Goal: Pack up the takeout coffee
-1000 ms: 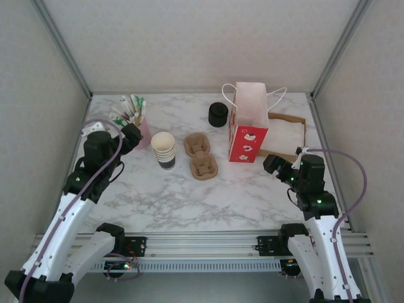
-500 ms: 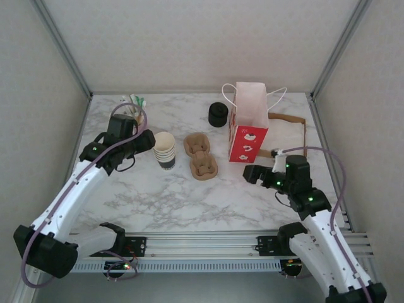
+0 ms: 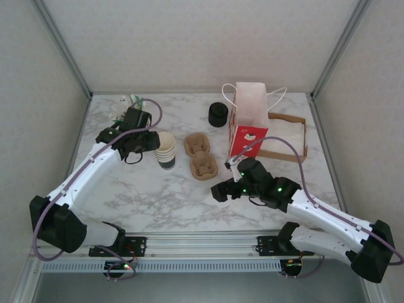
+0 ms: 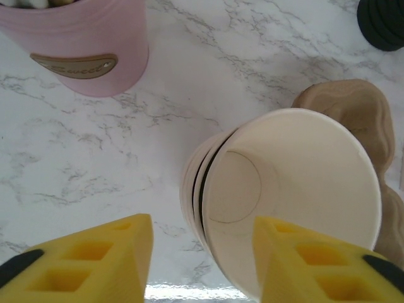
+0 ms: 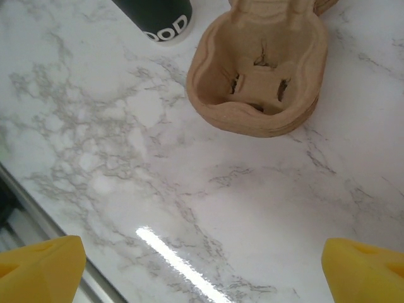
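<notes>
The left gripper point(image 4: 202, 227) has its yellow fingers point(image 4: 88, 259) apart. One is outside the top paper cup point(image 4: 297, 183) and the other is across its mouth. Marble shows between the outer finger and the cup wall, so nothing is clamped. That cup sits nested in the cup stack point(image 3: 165, 150), left of centre in the overhead view, near a pink canister point(image 4: 88, 50). The right gripper point(image 5: 202, 265) is spread wide over the bare marble table point(image 5: 126, 158), below the pulp cup carrier point(image 5: 259, 69). Black lids point(image 3: 218, 114) stand at upper centre, left of the red paper bag point(image 3: 249, 123).
</notes>
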